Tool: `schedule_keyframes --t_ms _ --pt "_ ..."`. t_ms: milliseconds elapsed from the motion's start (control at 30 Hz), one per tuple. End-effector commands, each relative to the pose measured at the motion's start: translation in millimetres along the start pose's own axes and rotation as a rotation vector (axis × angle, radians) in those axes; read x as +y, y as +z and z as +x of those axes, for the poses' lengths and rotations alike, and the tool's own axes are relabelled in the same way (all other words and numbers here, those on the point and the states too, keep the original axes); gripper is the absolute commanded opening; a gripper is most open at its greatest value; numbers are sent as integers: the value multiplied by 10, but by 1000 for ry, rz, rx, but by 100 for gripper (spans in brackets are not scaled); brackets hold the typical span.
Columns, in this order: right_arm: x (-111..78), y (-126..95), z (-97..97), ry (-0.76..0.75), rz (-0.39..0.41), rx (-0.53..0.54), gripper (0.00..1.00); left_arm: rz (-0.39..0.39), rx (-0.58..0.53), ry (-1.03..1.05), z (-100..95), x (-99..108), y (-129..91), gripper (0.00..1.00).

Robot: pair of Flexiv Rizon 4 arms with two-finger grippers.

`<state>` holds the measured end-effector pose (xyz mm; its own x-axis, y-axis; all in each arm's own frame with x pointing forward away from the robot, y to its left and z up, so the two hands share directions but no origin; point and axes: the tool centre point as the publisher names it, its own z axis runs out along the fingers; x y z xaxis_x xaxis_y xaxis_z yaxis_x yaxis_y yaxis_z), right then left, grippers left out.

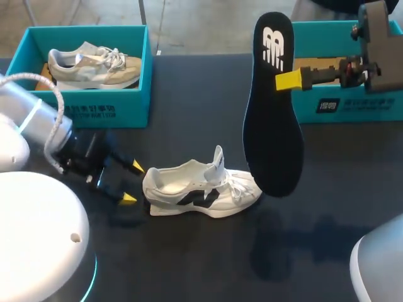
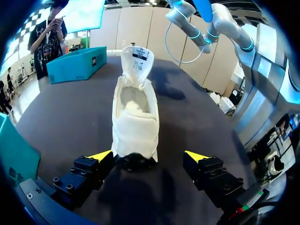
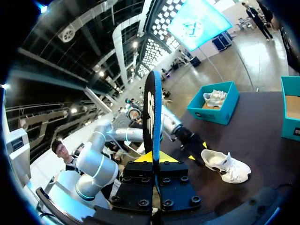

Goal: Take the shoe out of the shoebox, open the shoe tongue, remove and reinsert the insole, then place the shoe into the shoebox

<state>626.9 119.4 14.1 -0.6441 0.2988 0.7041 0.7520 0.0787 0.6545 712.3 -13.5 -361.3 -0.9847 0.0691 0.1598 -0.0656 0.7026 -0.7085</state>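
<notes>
White logo [image 1: 273, 45] on insole [image 1: 271, 132]; shoebox [image 1: 133, 104] print too small to read.

A robotics lab workstation: the left arm [image 1: 31, 116] and right arm [image 1: 381, 267] stand over a dark table [image 1: 189, 88], with one teal shoebox [image 1: 94, 112] far left and a second shoebox [image 1: 359, 110] far right.

Bright, even light falls from overhead on the dark table [image 1: 189, 88]. In the head view the shoe [image 1: 201, 189] casts only a thin, soft shadow along its sole, and the raised insole [image 1: 271, 107] throws a faint, diffuse dark patch on the table nearer the robot. In the left wrist view the table has a pale sheen, the shoe's white upper looks nearly washed out, and a deeper shadow lies under its heel at the left gripper [image 2: 149, 157]
</notes>
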Motion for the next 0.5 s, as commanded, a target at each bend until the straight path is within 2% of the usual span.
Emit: schedule_keyframes --t_ms 33,367,500 --pt "32 32 -8 1 5 0 0 -71 -15 18 24 -97 -136 100" --pt "32 32 -8 1 5 0 0 -71 -15 18 24 -97 -136 100" --pt "32 32 -8 1 5 0 0 -179 5 2 42 -208 -101 100"
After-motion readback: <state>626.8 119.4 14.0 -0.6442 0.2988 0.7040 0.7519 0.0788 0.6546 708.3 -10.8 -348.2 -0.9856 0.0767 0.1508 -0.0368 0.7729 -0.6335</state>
